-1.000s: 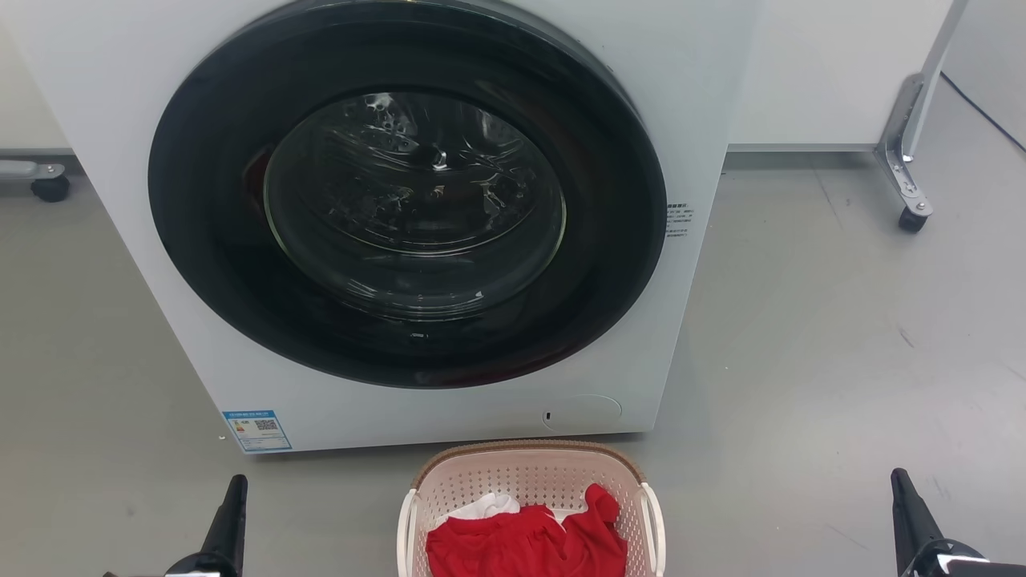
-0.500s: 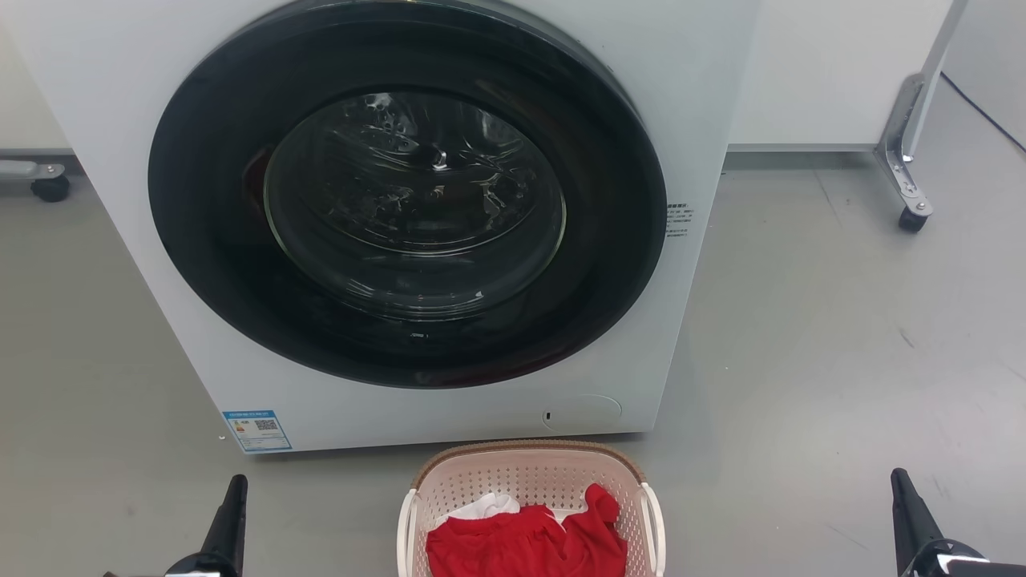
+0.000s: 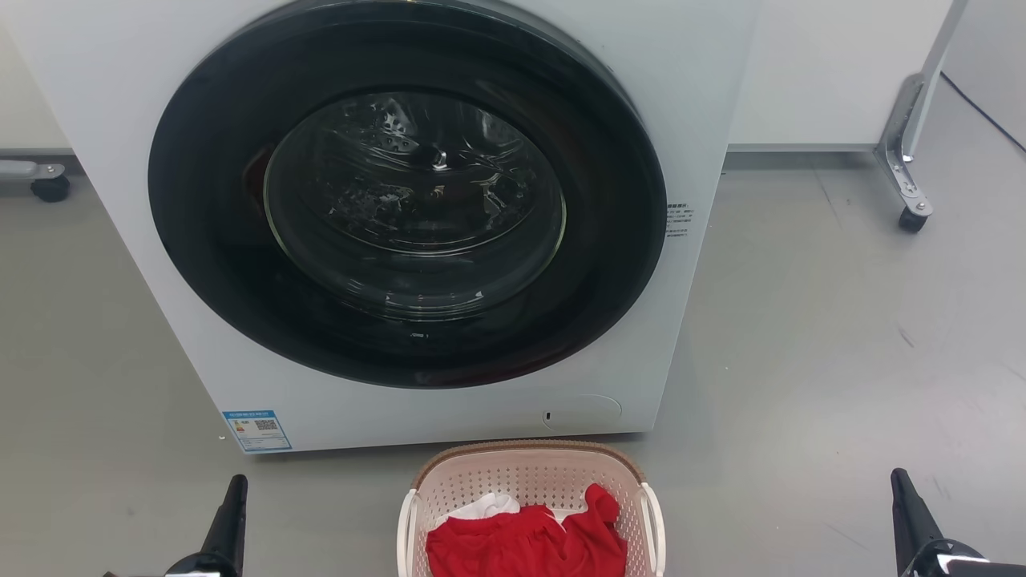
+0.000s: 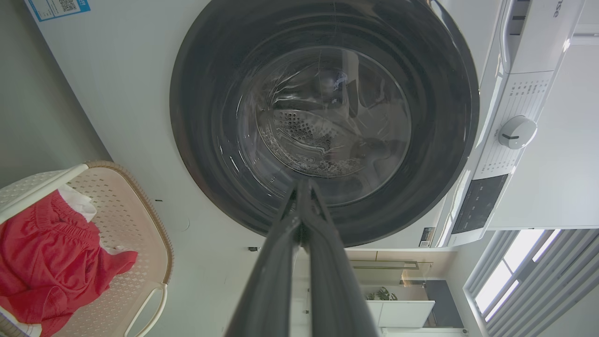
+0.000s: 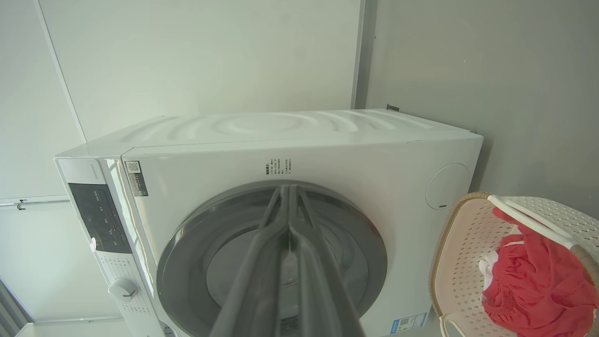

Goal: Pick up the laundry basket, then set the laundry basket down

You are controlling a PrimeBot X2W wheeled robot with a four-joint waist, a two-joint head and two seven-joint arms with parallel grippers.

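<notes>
Basket: the laundry basket sits on the grey floor, just in front of the washing machine, between my two claws.
Left claw: fingers pressed together, holding nothing.
Right claw: likewise closed and empty.
Handling: I judge it light and stiff. It is perforated plastic with a woven-look brown rim, and the soft red garment adds little weight.
Hold: the white side handles, one per claw.

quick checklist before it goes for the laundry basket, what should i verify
1. Laundry basket upright on the floor: ok.
2. White side handles uncovered: ok.
3. Left claw and right claw open for a grasp: not ok, both shut.
4. Claws clear of the basket: ok.
5. Washing machine door closed: ok.
6. Red garment fully inside the basket: cannot tell, near edge cut off.
</notes>
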